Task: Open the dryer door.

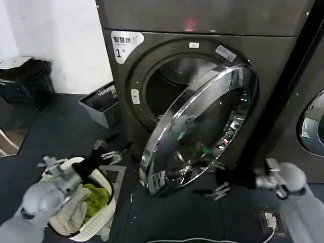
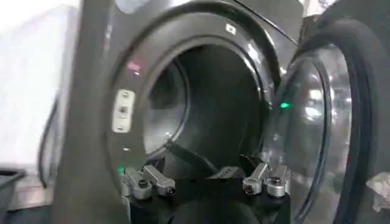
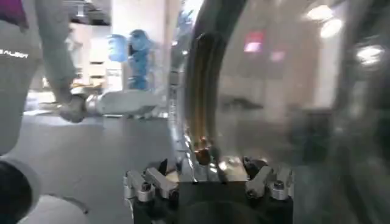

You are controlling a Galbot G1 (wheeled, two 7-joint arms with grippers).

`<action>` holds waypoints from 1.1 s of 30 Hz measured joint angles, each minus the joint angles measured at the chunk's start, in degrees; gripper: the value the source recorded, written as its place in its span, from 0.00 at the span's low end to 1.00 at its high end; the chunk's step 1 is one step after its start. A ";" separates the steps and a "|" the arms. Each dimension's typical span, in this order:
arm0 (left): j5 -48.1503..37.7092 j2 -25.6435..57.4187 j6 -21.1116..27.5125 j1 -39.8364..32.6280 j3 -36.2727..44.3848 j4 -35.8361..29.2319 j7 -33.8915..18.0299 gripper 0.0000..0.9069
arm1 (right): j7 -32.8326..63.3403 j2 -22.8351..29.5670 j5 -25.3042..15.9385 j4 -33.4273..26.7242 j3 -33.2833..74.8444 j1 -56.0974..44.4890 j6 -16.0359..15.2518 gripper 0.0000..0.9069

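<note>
At the far left of the head view a dark bin (image 1: 25, 81) stands against the white wall (image 1: 55, 40). Below it, on the dark floor, a white laundry basket (image 1: 98, 215) holds a green cloth (image 1: 97, 198) and pale fabric. The left gripper (image 1: 109, 152) is raised just above and beyond the basket, aimed at the machine's lower left front, touching nothing. In the left wrist view its fingers (image 2: 149, 181) are spread apart, released, facing the open drum (image 2: 201, 115).

A grey tray-like box (image 1: 101, 104) leans against the machine's left side. The dryer (image 1: 202, 76) carries a white label (image 1: 125, 44) marked "1" at its upper left, and a small white latch plate (image 1: 135, 96) sits on the left rim of the opening.

The dryer door (image 1: 200, 129) stands ajar, hinged on its right side, its chrome ring swung out toward the camera with the lower left edge farthest from the cabinet — the drum is exposed behind it.

The right gripper (image 1: 221, 188) is low, just beneath the door's bottom right edge. In the right wrist view its fingers (image 3: 149, 182) are parted with the chrome rim (image 3: 195, 122) rising directly ahead between them — contact cannot be told.

At the far right, part of a second machine's porthole (image 1: 314, 124) shows.
</note>
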 joint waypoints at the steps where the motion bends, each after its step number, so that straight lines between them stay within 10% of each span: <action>1: 0.05 0.20 0.01 -0.90 1.24 0.31 0.67 1.00 | 0.47 0.37 -0.16 -0.32 1.77 -0.69 -0.01 1.00; 19: -0.81 3.64 -0.22 -12.15 18.69 0.11 4.98 1.00 | 29.81 5.95 -5.35 8.04 27.68 -10.70 -5.00 1.00; 33: -4.28 4.69 -4.43 -24.81 37.28 0.85 7.02 1.00 | 62.77 5.91 0.76 15.47 47.04 -19.37 -10.82 1.00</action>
